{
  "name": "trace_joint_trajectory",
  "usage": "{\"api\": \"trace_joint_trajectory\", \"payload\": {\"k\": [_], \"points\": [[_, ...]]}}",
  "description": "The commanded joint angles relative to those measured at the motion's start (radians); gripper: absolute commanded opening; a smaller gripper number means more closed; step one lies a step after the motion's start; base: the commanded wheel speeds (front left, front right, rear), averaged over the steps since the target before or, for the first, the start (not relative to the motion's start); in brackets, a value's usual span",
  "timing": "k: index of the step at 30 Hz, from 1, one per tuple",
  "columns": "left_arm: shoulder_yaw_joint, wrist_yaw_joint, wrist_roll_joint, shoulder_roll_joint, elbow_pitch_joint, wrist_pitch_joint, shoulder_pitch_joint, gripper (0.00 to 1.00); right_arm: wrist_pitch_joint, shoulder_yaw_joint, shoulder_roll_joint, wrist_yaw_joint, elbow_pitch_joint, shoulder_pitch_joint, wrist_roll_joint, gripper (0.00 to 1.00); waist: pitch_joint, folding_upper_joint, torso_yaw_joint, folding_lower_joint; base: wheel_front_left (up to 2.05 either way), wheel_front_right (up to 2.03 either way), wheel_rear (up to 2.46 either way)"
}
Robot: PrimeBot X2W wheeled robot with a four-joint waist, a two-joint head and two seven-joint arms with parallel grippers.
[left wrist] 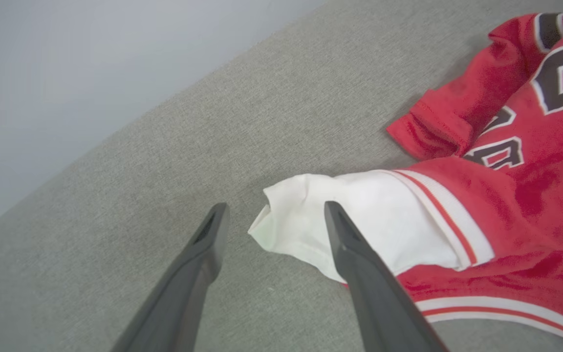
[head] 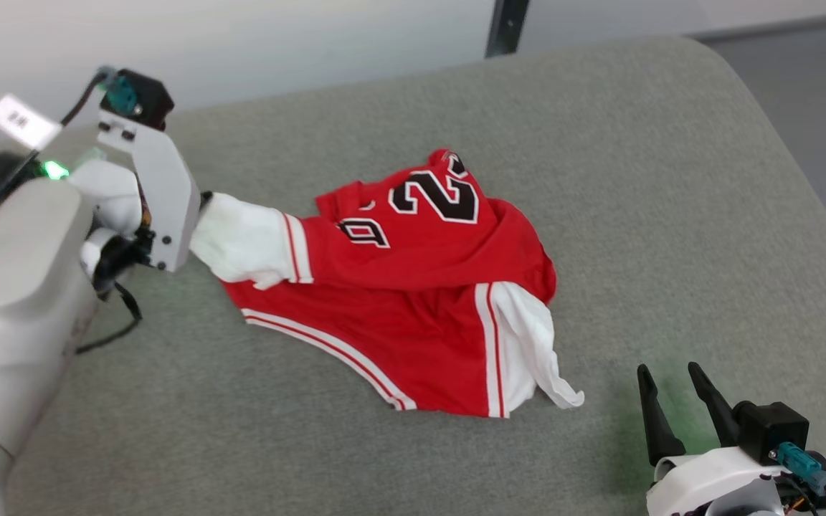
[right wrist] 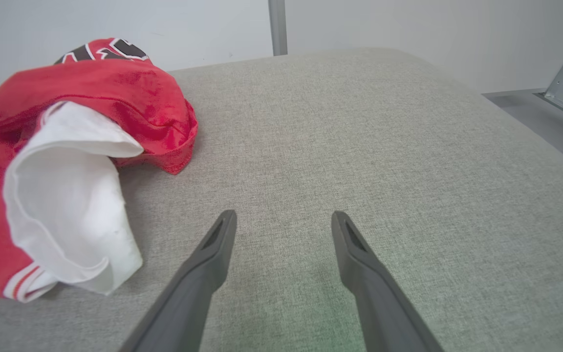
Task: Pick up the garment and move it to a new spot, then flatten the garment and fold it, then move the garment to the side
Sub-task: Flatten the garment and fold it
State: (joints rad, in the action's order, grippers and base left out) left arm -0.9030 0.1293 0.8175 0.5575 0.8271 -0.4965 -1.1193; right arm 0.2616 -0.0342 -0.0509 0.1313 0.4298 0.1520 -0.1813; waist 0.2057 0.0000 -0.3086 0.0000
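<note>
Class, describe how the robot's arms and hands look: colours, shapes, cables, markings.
The left hand and right hand each have two long, dark, tapering fingers. Both wrists are white, carrying a black block with a teal connector. The left forearm is pale grey, with a green light, black cables and a white printed tag.

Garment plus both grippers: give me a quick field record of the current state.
garment: red jersey, bunched, not flat; black numbers partly showing on top
support: grey fabric surface
left gripper: open; white sleeve end lies between its fingertips, contact unclear
right gripper: open, holding nothing, apart from the garment, near the other white sleeve
task stage: flattening and folding not yet done
</note>
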Motion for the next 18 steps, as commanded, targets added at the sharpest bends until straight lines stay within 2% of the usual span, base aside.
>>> {"api": "trace_joint_trajectory", "payload": {"k": [1,6,11,18], "points": [[0.007,0.001,0.016,-0.007,0.005,0.008,0.02,1.0,0.005,0.005,0.001,-0.001,0.001,-0.01,0.004,1.0,-0.035,0.0,0.032,0.0,0.0,0.0,0.0],[0.057,-0.002,0.084,-0.04,0.009,0.094,0.081,1.0,-0.003,0.01,-0.002,-0.001,-0.009,-0.032,0.011,1.0,-0.087,0.0,0.072,0.0,0.0,0.0,0.0],[0.074,0.0,0.126,-0.055,-0.047,0.186,0.166,1.0,-0.012,0.011,-0.013,-0.001,-0.022,-0.062,0.001,1.0,-0.131,0.0,0.113,0.0,0.0,0.0,0.0],[0.081,0.001,0.134,-0.039,-0.141,0.352,0.32,1.0,-0.027,0.016,-0.013,-0.001,-0.051,-0.114,0.008,1.0,-0.193,0.0,0.158,0.0,0.0,0.0,0.0]]}}
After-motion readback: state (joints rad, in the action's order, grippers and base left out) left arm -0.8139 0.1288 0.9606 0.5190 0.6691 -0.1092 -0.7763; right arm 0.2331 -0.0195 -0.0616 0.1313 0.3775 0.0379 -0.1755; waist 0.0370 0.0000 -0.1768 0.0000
